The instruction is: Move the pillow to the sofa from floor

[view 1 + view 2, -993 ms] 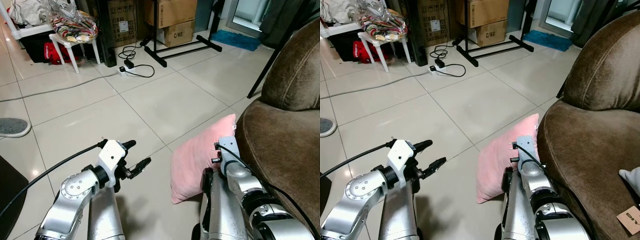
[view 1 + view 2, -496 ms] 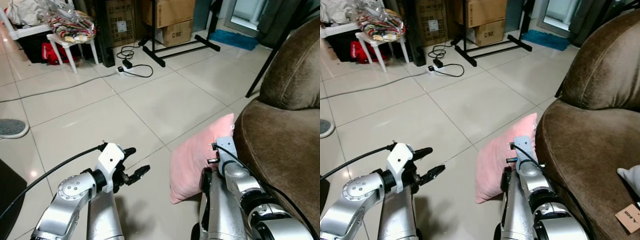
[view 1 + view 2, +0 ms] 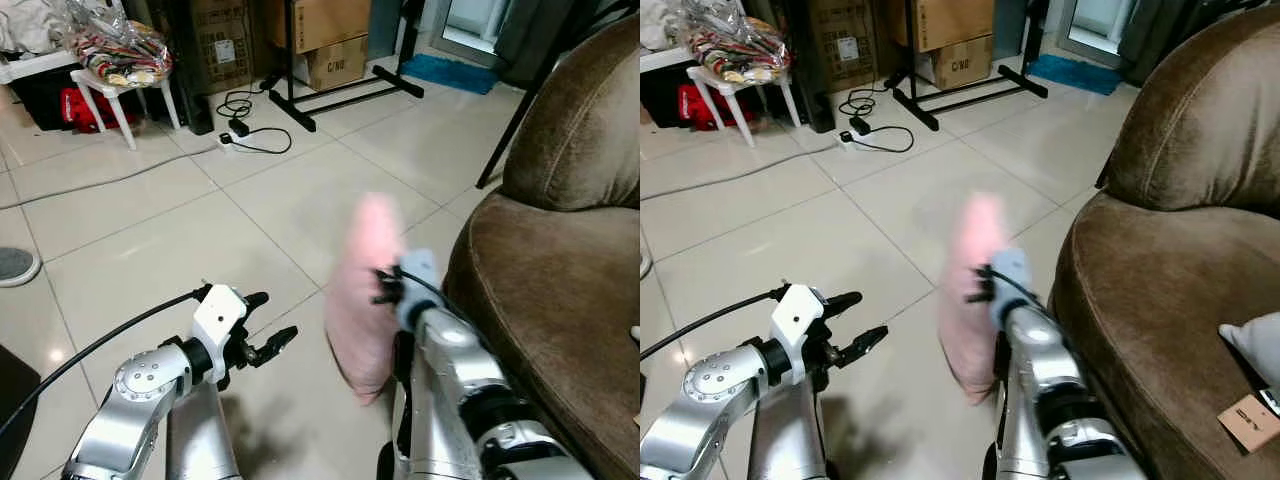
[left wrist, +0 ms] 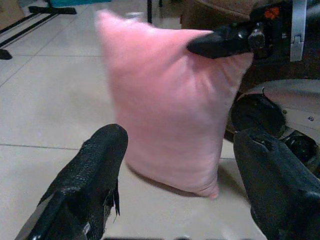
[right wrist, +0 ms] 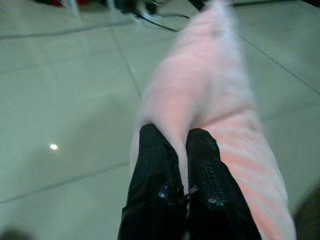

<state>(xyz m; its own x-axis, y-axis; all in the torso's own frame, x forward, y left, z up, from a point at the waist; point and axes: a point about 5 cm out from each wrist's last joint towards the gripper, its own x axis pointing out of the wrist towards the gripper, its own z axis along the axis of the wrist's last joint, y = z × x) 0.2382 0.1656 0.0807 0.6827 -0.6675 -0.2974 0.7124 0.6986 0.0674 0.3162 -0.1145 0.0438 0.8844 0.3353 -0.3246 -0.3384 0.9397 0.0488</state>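
A pink pillow stands on edge over the tiled floor, blurred by motion, a short way left of the brown sofa. My right gripper is shut on a fold of the pillow's upper edge, and it also shows in the left eye view. The pillow's lower corner is at or just above the tiles. Lower and to the left, my left gripper is open and apart from the pillow, its two fingers pointing at the pillow's face.
At the back left is a white stool with a bag on it. A power strip with cables, a black stand, cardboard boxes and a blue mat lie beyond. A white item rests on the sofa seat.
My right gripper has swung the pillow left and away from the sofa's side, turning it edge-on to me. The left arm has hardly moved. The camera has shifted a little.
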